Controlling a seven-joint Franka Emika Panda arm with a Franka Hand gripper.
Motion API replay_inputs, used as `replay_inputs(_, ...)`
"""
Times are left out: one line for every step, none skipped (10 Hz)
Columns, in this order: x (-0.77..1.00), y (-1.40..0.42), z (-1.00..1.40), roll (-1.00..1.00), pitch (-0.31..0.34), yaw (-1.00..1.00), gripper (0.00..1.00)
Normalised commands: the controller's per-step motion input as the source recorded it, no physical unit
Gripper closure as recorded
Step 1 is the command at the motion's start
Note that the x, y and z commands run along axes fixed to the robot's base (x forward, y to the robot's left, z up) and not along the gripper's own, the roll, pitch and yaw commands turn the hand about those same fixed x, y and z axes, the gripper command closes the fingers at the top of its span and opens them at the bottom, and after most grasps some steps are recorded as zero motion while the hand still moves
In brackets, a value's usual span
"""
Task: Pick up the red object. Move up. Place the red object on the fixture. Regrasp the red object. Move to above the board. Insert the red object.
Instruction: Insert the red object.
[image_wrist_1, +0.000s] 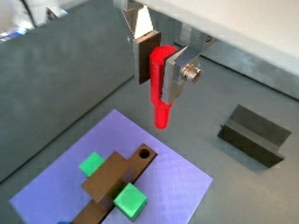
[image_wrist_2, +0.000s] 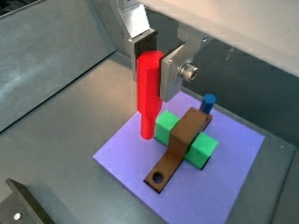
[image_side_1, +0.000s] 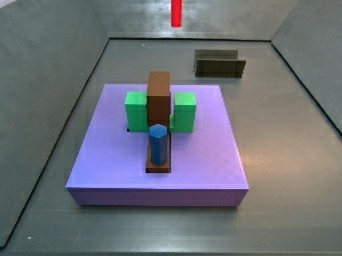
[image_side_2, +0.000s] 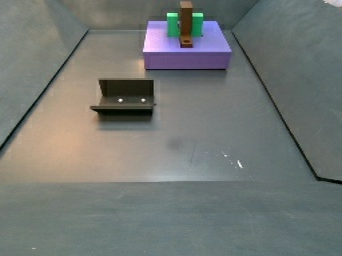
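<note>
Gripper (image_wrist_1: 160, 63) is up in the air w/ its silver plates clamped on the upper part of the red object (image_wrist_1: 162, 87), peg hanging straight down, approx above the board (image_wrist_1: 70, 179) near the holed end of the brown bar (image_wrist_1: 117, 179); both wrist views show this. Peg looks like a stiff, light plastic rod, smooth-sided, so prob a bit slippery; flat pads on a slim rod mean it could pivot if knocked. Best hold is where it's held now, high on the shaft, leaving the lower end free for the hole (image_wrist_1: 145, 153). Board also carries the green blocks (image_wrist_2: 187, 131) either side of the bar, and the blue peg (image_wrist_2: 208, 102) at the bar's other end. Fixture (image_side_2: 124, 97) sits empty on the floor, well apart from the board. Hard to tell: in a side view only the peg's lower tip (image_side_1: 177, 13) shows at the frame's top edge, gripper cut off; the other side pic shows neither. Peg's top end is visible between the plates, so grip depth is clear. Exact alignment over the hole can't be judged.
</note>
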Motion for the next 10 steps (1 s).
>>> replay_inputs(0.0,0.13,-0.74,-0.11,-0.181,-0.14,1.0)
replay_inputs(0.0,0.06,-0.81,-0.1,-0.051,-0.2,1.0)
replay_inputs(0.0,0.03,-0.75,-0.15,-0.01,-0.21,1.0)
replay_inputs(-0.03,0.0,-0.6,-0.16,0.0,-0.1,1.0)
replay_inputs(-0.13,0.0,-0.55,-0.13,0.0,-0.02,1.0)
replay_inputs(-0.13,0.0,-0.5,-0.1,0.0,-0.03,1.0)
replay_inputs(-0.06,0.0,-0.45,-0.16,0.0,-0.03,1.0)
replay_inputs(0.0,0.0,-0.38,-0.18,0.0,-0.02,1.0)
replay_inputs(0.0,0.0,-0.33,-0.2,0.0,0.0,1.0)
replay_inputs(0.0,0.0,-0.3,-0.23,-0.006,0.0,1.0)
